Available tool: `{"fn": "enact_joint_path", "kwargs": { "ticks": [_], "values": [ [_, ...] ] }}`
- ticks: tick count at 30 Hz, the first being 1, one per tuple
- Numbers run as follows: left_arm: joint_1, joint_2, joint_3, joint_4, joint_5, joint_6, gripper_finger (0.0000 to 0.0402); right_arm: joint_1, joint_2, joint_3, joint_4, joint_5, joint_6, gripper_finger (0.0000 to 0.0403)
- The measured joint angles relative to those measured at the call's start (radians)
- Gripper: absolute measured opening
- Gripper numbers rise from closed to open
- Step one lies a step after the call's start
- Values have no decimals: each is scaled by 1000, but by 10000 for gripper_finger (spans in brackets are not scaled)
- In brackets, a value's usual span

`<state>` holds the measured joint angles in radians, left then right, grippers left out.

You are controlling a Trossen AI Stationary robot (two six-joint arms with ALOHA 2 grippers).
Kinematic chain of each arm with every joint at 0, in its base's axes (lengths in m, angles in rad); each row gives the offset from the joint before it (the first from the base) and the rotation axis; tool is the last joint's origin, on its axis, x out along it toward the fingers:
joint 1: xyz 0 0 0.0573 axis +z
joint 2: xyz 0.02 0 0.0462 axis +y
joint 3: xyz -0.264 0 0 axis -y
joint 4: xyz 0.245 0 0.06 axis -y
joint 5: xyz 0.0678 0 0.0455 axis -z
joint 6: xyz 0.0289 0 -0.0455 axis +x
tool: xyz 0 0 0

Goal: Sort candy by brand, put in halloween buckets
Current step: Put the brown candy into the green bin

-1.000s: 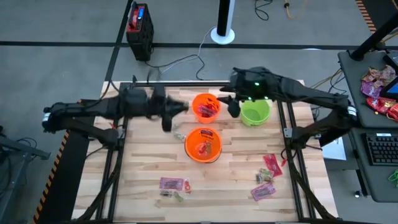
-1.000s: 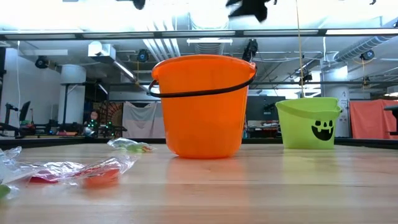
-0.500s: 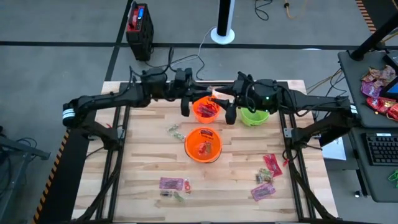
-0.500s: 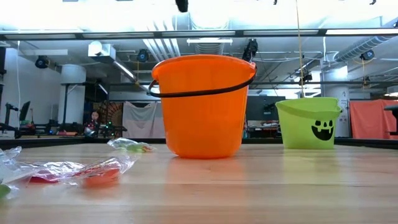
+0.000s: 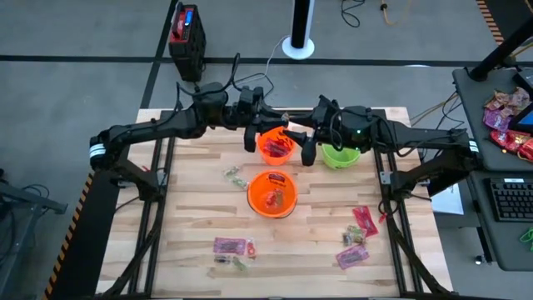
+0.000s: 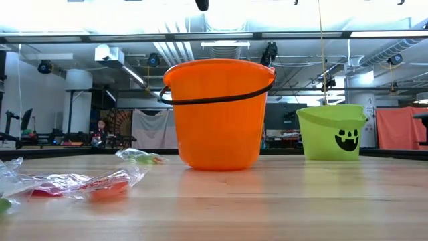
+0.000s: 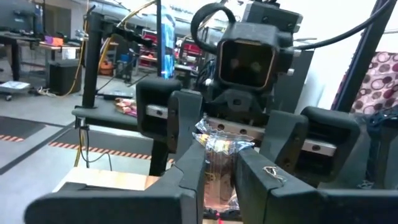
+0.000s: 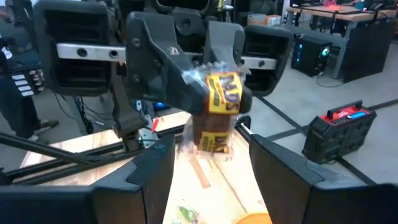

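Pale wooden planks make up the table [image 5: 191,212] we work over, and both our dark arms reach across its far edge toward each other. Our left arm [image 5: 150,132] comes in from the left, our right arm [image 5: 416,137] from the right, and the two grippers meet just above the far orange bucket [image 5: 276,143].

Three halloween buckets stand on the planks: that far orange one, a near orange bucket [image 5: 272,193] just in front of it, and the lime green bucket [image 5: 341,153] beside the far one on the right. Both orange buckets hold red packets. From table height the near orange bucket [image 6: 218,114] fills the middle and the green bucket [image 6: 332,132] shows a black grinning face.

Our left gripper [image 5: 251,133] is pinched narrow on a small wrapped candy [image 8: 217,106] with a clear crinkled wrapper and a yellow-and-brown label; our left wrist view shows the same candy [image 7: 219,149] clamped between the left fingers [image 7: 193,171]. Our right gripper [image 5: 306,143] faces it with fingers [image 8: 152,168] spread wide on either side of the candy, not touching it.

Loose candy lies on the table: a green-and-clear piece [image 5: 236,176] left of the near bucket, pink packets [image 5: 231,247] at the front, and red and pink packets [image 5: 360,233] at the front right.
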<state>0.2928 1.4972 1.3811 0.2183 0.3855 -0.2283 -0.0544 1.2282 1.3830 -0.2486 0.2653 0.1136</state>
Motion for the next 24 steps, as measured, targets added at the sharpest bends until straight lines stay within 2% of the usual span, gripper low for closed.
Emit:
{"fn": "enact_joint_path", "kwargs": {
  "ticks": [8, 11, 18, 24],
  "values": [
    [-3, 18, -1, 15, 0, -20, 40, 0, 0, 0, 0, -2, -11, 185],
    [-5, 19, -2, 24, 0, -20, 40, 0, 0, 0, -3, -2, -20, 153],
    [-5, 20, -2, 26, -2, -19, 47, 0, -1, 0, -11, 1, -32, 49],
    [-6, 20, -2, 8, -2, -47, 95, 0, -1, 0, -10, -2, -36, 42]
  ]
}}
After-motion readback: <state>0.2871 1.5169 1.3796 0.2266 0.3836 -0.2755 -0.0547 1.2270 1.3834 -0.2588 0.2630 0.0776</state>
